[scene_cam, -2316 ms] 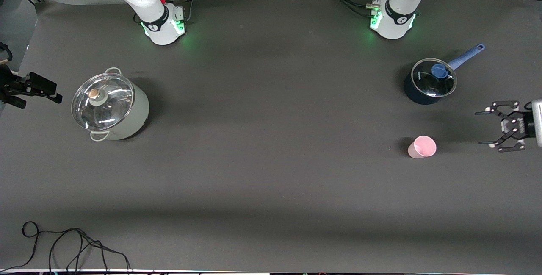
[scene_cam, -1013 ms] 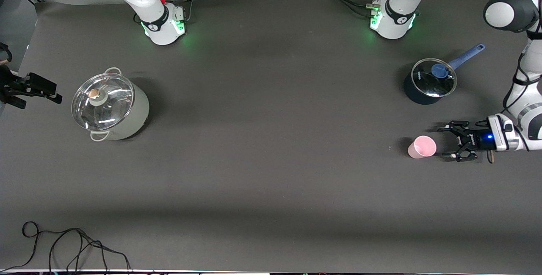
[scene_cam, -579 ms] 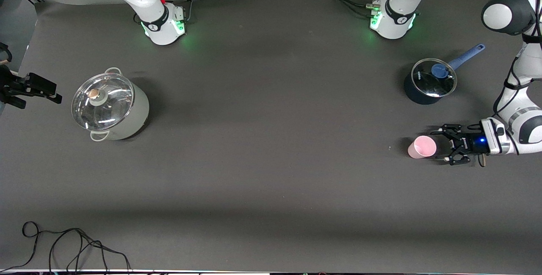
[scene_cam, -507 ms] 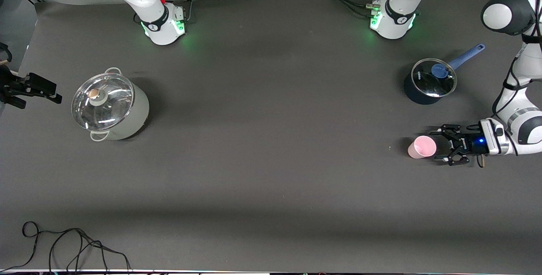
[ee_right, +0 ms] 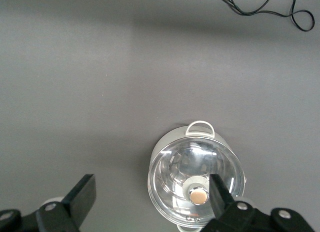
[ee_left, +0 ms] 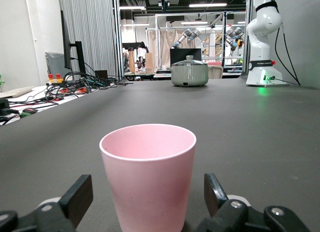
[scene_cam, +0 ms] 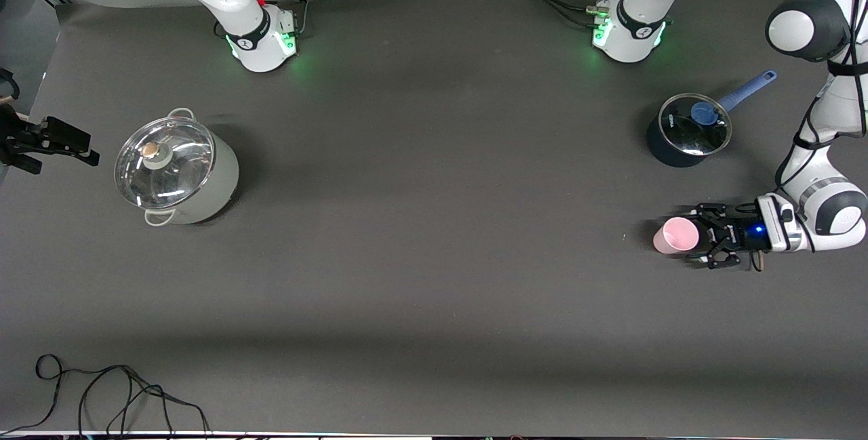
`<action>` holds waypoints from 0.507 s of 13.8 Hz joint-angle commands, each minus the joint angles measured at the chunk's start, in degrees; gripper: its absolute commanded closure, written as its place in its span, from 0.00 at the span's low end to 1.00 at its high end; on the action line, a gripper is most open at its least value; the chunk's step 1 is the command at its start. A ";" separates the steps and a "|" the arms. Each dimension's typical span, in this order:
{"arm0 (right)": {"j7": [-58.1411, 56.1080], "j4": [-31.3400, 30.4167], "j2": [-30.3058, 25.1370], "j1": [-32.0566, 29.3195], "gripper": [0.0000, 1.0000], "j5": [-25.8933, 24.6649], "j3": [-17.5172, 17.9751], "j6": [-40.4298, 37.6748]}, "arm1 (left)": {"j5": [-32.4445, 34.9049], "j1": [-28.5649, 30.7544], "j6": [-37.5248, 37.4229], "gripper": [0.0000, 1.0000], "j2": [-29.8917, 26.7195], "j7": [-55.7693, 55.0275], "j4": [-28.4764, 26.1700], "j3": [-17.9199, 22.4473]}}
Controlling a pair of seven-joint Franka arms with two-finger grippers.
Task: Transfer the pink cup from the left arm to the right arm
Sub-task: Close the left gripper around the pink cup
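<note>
**Pink cup bracketed for a side grasp, handover not yet begun**

The pink cup (scene_cam: 676, 234) is seen standing upright on the table (scene_cam: 434, 257), mouth up, toward the left arm's end and nearer the front camera than the blue saucepan (scene_cam: 686, 131). The left gripper (scene_cam: 693, 235) is held low and level beside it, brought in from the side rather than from above; this approach is judged to be chosen so that the tapered wall is taken across its width and the upper part of the cup is left free for the other arm. In the left wrist view the cup (ee_left: 148, 174) is framed between the two fingers (ee_left: 76, 199), which are spread wide with clear gaps to the wall on either side, so nothing is gripped yet. The cup is shown roughly centred in the opening, which suggests that an even closure could be made without the light tumbler being tipped or pushed aside.

The right gripper (scene_cam: 47, 145) is parked at the right arm's end of the table, where that arm waits. Its wrist view looks straight down on the lidded grey pot (ee_right: 196, 179), and its fingers (ee_right: 81, 194) are seen spread wide, with nothing between them.

The closing, the lift and the carry toward the middle of the table are judged to remain. A glancing touch by one finger is the main risk, since so small a cup could topple.
</note>
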 commanded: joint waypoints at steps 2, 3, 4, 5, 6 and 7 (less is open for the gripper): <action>0.93 1.28 0.56 0.03 0.00 -0.23 -0.06 -0.99 | -2.30 -1.99 0.57 0.01 0.71 0.86 1.11 0.31; 0.93 1.28 0.56 0.03 0.00 -0.23 -0.06 -0.99 | -2.49 -2.08 1.10 0.01 0.71 0.86 1.02 0.31; 0.93 1.28 0.56 0.03 0.00 -0.23 -0.06 -0.99 | -2.75 -2.69 1.10 0.01 0.71 0.86 1.02 0.31; 0.93 1.28 0.56 0.03 0.00 -0.23 -0.06 -0.99 | -2.93 -3.04 1.19 0.01 0.80 0.86 0.85 0.31; 0.93 1.28 0.56 0.03 0.00 -0.23 -0.06 -0.99 | -3.80 -3.57 1.37 0.01 0.98 0.86 0.76 0.31; 0.93 1.28 0.56 0.03 0.00 -0.23 -0.06 -0.99 | -4.42 -3.75 1.45 0.01 0.98 0.86 0.76 0.31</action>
